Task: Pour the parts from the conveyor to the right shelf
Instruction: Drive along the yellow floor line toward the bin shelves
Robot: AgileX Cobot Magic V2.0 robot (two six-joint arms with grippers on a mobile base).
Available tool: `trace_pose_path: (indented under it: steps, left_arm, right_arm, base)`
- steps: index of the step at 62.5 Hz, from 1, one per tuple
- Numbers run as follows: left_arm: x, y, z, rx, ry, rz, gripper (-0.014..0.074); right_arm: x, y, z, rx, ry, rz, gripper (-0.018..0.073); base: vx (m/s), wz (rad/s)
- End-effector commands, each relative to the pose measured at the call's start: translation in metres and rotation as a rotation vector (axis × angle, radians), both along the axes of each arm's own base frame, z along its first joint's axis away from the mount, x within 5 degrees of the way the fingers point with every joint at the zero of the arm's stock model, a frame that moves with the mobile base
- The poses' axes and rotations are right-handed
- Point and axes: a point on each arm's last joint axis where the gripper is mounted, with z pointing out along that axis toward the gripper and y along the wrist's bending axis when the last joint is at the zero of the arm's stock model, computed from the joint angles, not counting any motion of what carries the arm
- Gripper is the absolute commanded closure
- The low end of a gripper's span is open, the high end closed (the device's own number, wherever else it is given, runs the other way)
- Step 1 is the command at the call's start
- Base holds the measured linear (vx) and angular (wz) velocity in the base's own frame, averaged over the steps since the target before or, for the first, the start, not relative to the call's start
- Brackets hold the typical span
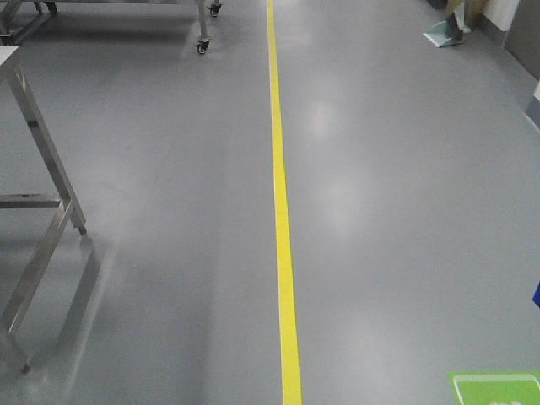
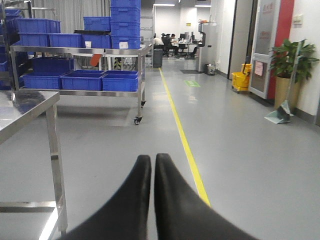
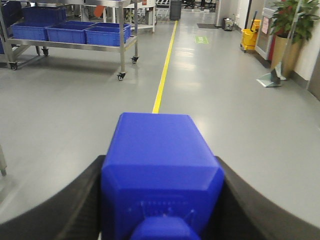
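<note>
One of the parts (image 3: 157, 150), a bright-blue block with a short knob facing the camera, fills the right wrist view. My right gripper (image 3: 160, 161) is shut on it, with a black finger pressed on each side. My left gripper (image 2: 152, 159) is shut and holds nothing, its fingertips touching above the grey floor. A stainless-steel shelf (image 2: 75, 50) on caster wheels with large blue bins (image 2: 82, 80) stands ahead on the left, also seen as the shelf (image 3: 75, 44) in the right wrist view. I cannot tell whether it is the right shelf. The conveyor is out of view.
A yellow floor line (image 1: 283, 211) runs straight ahead. A steel table frame (image 1: 51, 160) stands close on the left, with its top (image 2: 25, 107) showing in the left wrist view. Along the right wall are a yellow mop bucket (image 2: 241, 80), a potted plant (image 2: 287, 65) and a dustpan (image 2: 277, 115).
</note>
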Motion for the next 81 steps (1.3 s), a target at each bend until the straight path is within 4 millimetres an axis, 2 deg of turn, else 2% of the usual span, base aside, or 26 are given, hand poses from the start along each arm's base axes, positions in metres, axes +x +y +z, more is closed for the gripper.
trace_pose_path:
  steps: [1,28,81]
  left_arm:
    - [0.0000,-0.0003,-0.0030,-0.010,-0.054,-0.003,0.0603]
    - [0.0000,-0.0003,-0.0030,-0.010,-0.054,-0.003,0.0603]
    - [0.0000,-0.0003,-0.0030,-0.010,-0.054,-0.003,0.0603]
  right_arm:
    - [0.0003,0.0004,0.0166,-0.010,-0.104,0.004,0.0568]
    - [0.0003,0.0004,0.0166,-0.011,-0.104,0.004,0.0568]
    - [0.0003,0.0004,0.0166,-0.011,-0.104,0.004,0.0568]
  base:
    - [0.81,0.13]
    - [0.81,0.12]
    - [0.86,-0.06]
